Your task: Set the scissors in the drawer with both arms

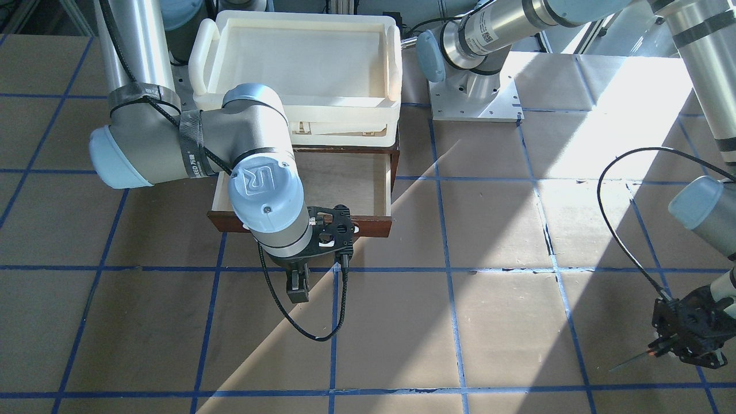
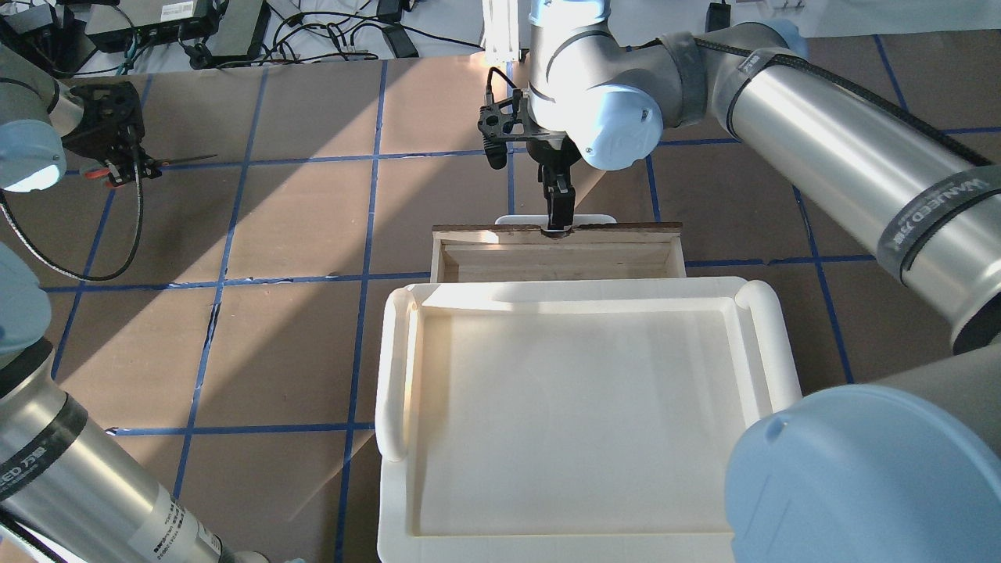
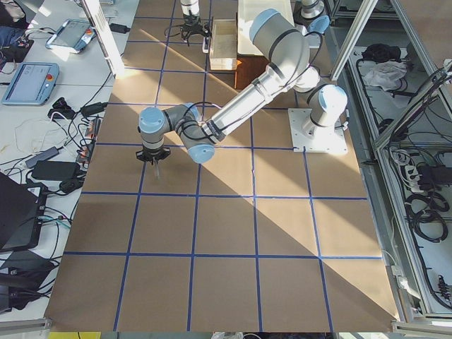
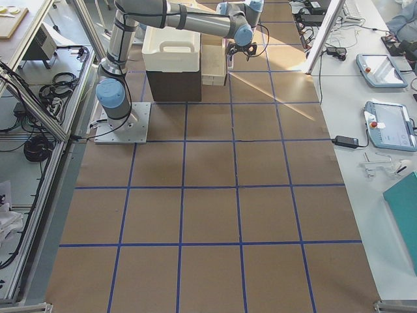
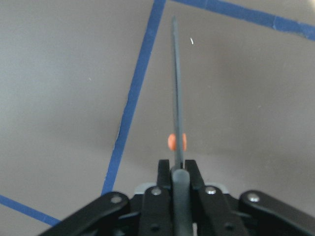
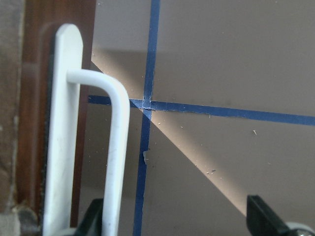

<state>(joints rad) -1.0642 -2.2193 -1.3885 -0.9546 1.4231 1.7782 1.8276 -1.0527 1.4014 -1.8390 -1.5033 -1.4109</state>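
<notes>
My left gripper [image 1: 667, 345] is shut on the scissors [image 1: 632, 361] far from the drawer and holds them just above the table. In the left wrist view the dark blades [image 5: 176, 98] point away edge-on, with the orange pivot dot [image 5: 176, 141] just past my fingertips [image 5: 162, 183]. The overhead view shows the scissors [image 2: 184, 163] at the far left. The drawer [image 1: 376, 227] is pulled open, its pale inside bare. My right gripper [image 1: 296, 287] is open in front of the drawer's white bar handle [image 6: 115, 147]; the bar lies next to one finger [image 6: 93, 221].
A cream plastic tray [image 2: 395, 375] sits on top of the dark cabinet [image 4: 172, 85], over the back of the drawer. The brown table [image 1: 506, 322] has a blue tape grid. The left arm's black cable [image 1: 609, 224] loops above the table.
</notes>
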